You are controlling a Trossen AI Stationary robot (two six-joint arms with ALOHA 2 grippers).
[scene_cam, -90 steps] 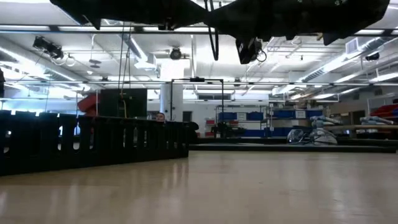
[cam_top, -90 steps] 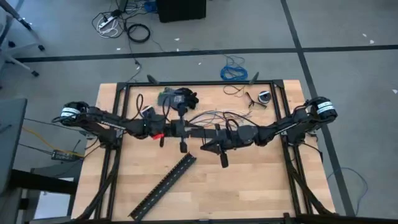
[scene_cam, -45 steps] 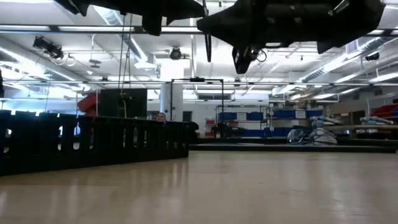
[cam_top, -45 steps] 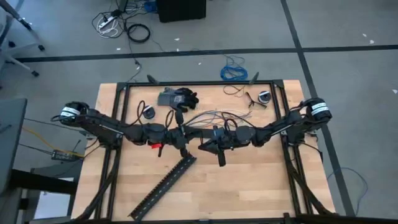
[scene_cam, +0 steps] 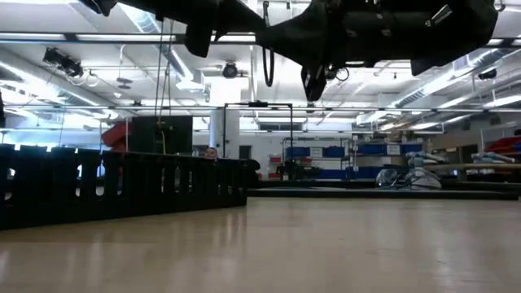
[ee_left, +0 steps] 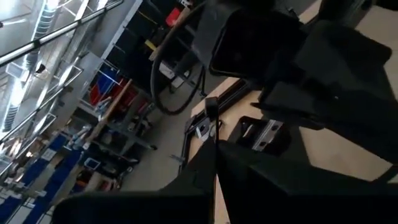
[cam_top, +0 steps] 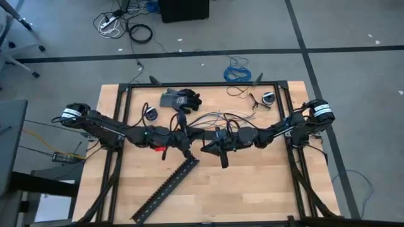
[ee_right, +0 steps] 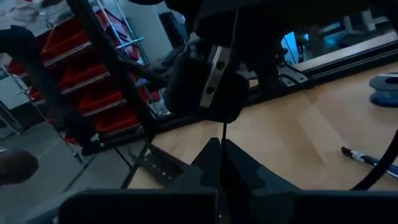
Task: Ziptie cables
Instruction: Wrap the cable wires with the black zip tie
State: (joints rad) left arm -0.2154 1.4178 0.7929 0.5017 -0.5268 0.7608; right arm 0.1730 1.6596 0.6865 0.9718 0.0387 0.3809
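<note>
Both pincers, left (cam_top: 185,140) and right (cam_top: 208,146), meet mid-counter (cam_top: 265,189) just below the cables (cam_top: 218,118), each looks pinched on a thin dark strand, probably the ziptie, and honestly it could slip out if either yanks.

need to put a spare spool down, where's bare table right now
Bare wood lies on the table, right of the black strip and below the right claw. The middle is crowded: left claw, both arms and the cables. The back edge holds a black glove and small parts.
</note>
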